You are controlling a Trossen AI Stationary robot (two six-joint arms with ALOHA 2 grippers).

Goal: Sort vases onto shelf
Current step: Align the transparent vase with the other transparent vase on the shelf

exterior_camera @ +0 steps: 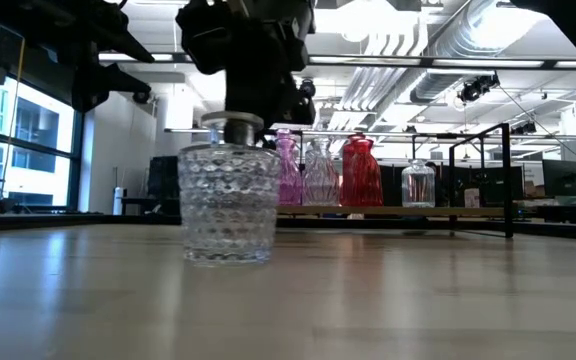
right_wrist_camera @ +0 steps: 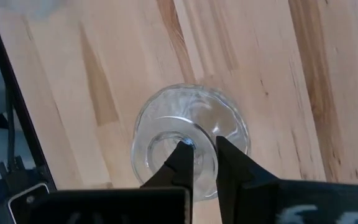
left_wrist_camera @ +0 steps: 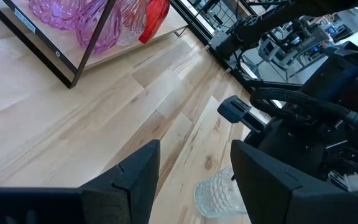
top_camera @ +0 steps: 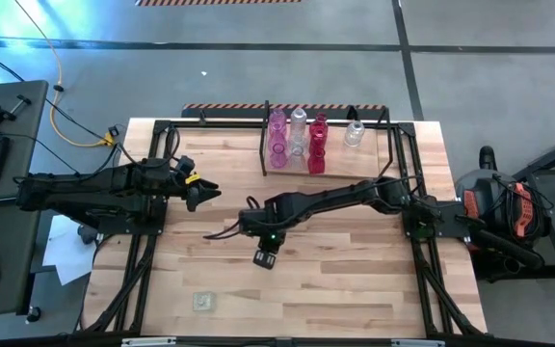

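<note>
Nearest to me, a clear vase (exterior_camera: 230, 203) stands upright on the pale wooden bench (exterior_camera: 388, 300), its squat body covered in a raised bubble pattern that catches the light. The right pincer (right_wrist_camera: 204, 158) comes straight down over it, its two dark fingers pinched on the rim of the narrow neck, one inside the mouth and one outside; I judge that grip suits a smooth round glass that would slip from a side hold. The vase's base looks to sit on the wood, not lifted.

Off to the side, the left pincer (left_wrist_camera: 194, 171) hangs above the bench with its jaws half open and nothing between them, waiting.

Farther back the shelf (top_camera: 328, 171), thin black frame on light boards, carries pink, clear and red ribbed vases (exterior_camera: 360, 172) in a row.
</note>
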